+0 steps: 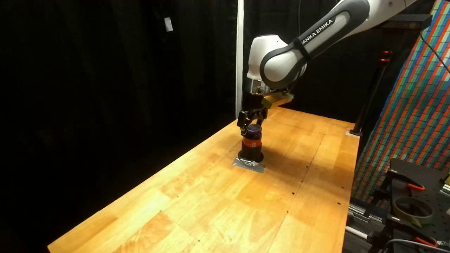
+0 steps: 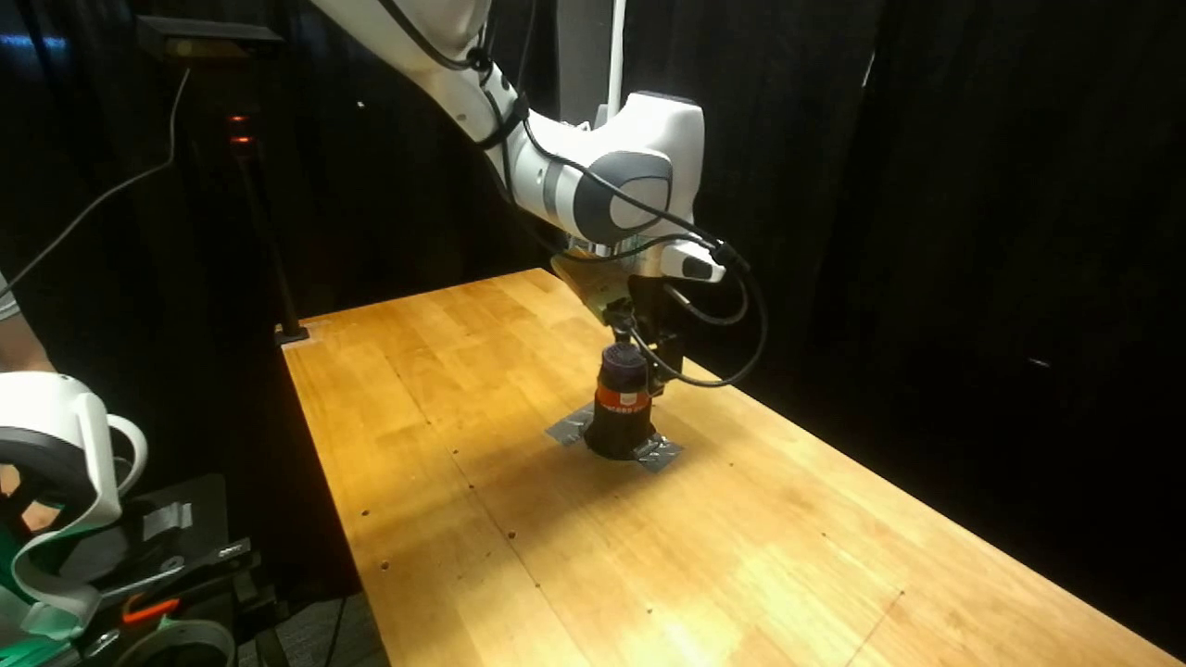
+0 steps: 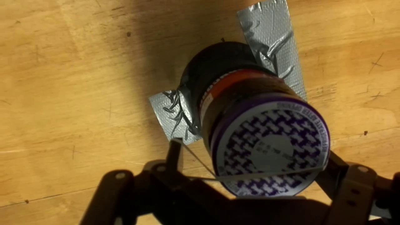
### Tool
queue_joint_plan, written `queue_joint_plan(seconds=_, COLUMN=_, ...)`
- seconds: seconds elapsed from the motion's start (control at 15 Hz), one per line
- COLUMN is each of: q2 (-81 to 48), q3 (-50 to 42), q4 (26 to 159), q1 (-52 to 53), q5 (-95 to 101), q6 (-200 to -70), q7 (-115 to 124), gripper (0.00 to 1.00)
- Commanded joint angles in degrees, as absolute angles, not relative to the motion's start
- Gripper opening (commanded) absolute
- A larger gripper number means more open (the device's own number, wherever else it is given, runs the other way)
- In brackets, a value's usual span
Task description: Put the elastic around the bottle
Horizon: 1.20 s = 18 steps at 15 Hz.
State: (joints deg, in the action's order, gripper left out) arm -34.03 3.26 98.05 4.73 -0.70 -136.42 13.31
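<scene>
The bottle is a squat jar with a patterned purple-and-white lid (image 3: 272, 147) and an orange label, seen in both exterior views (image 1: 252, 144) (image 2: 623, 400). It stands upright in a dark base. My gripper (image 3: 252, 154) is open at lid height, one finger on either side of the lid; it also shows in both exterior views (image 1: 251, 127) (image 2: 639, 363). The thin elastic (image 3: 257, 176) is stretched between the fingers in the wrist view. Two strands from the left finger join near the lid's rim and cross over the lid top to the right finger. Whether it touches the lid, I cannot tell.
Silver tape (image 1: 249, 164) holds the base to the wooden table (image 1: 225, 211). A dark pole (image 1: 369, 91) stands at a table corner. A dark cart with a tape roll (image 1: 413, 210) is beside the table. A cable (image 2: 762, 315) loops beside the gripper.
</scene>
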Motion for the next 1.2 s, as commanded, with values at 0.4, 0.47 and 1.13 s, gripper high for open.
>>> queue_joint_plan(seconds=0.4, q2=-23.9, q3=4.7, q4=110.8, q1=3.6, q5=-7.3, q6=-132.4, q7=9.3, gripper=1.00)
queue_joint_plan(seconds=0.47, q2=-23.2, q3=4.7, q4=112.4, q1=3.6, q5=-8.0, q6=-133.1, q7=9.1, gripper=1.00)
queue_joint_plan(seconds=1.13, q2=-15.6, q3=5.4, q4=129.7, q1=4.0, q5=-11.8, q6=-161.2, q7=9.0, gripper=0.20)
